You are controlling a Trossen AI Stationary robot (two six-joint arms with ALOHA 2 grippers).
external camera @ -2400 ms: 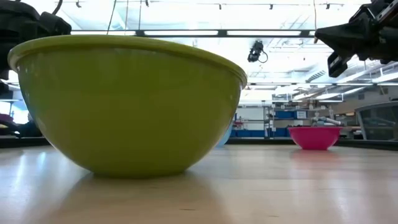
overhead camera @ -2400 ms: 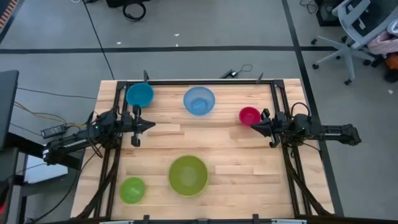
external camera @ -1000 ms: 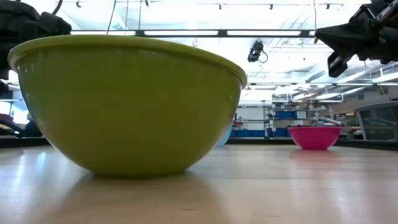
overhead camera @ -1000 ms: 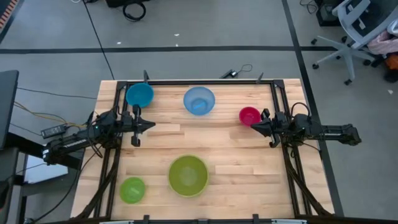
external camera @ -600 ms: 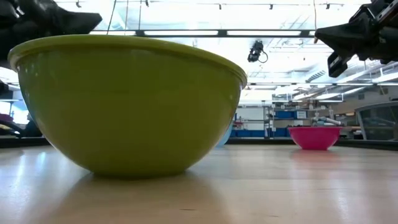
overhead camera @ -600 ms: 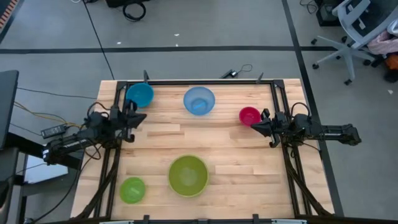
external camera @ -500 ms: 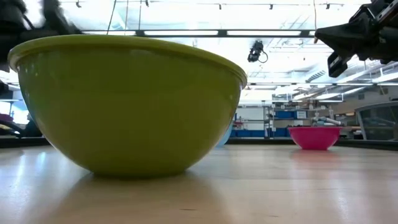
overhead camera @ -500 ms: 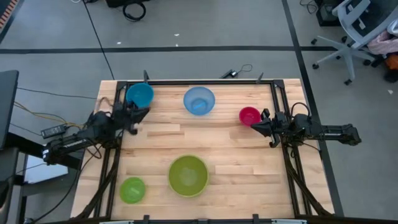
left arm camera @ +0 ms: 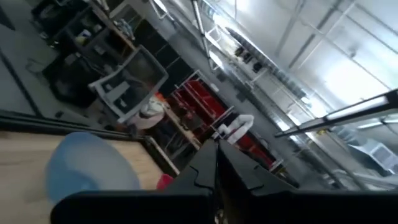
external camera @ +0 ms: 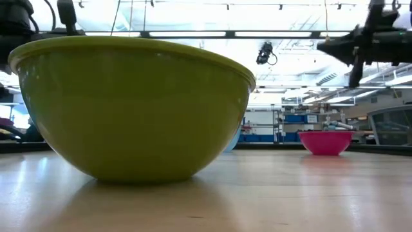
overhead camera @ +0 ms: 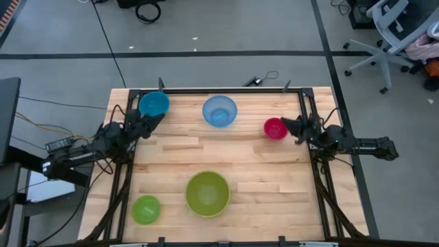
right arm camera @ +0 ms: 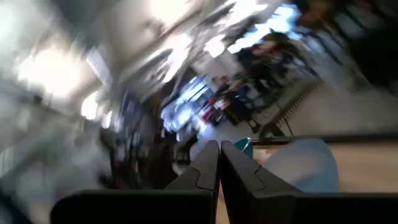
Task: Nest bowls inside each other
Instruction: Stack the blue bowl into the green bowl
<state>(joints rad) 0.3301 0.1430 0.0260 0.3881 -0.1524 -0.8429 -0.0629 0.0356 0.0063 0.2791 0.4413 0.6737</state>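
Five bowls stand apart, rim up, on their bases on the wooden table: teal blue [overhead camera: 153, 104] at the far left, light blue [overhead camera: 219, 111] at the far middle, small magenta [overhead camera: 275, 128] at the right, large lime green [overhead camera: 207, 193] near the front, and small lime green [overhead camera: 146, 209] at the front left. My left gripper [overhead camera: 160, 116] is shut, in the air just beside the teal bowl, and holds nothing. My right gripper [overhead camera: 284, 122] is shut, high beside the magenta bowl [external camera: 325, 142], and holds nothing.
Black frame rails [overhead camera: 226, 90] run along the table's far edge and down both sides under the arms. Bare wood [overhead camera: 226, 147] lies between the far bowls and the large green bowl [external camera: 129, 109]. An office chair [overhead camera: 387, 34] stands off the table.
My left gripper has swung toward the table's far edge, up beside the teal bowl, rolling about its own line and tipping upward. My right gripper has turned toward the far edge beside the magenta bowl and rolled too. Both stay shut; no bowl has moved.
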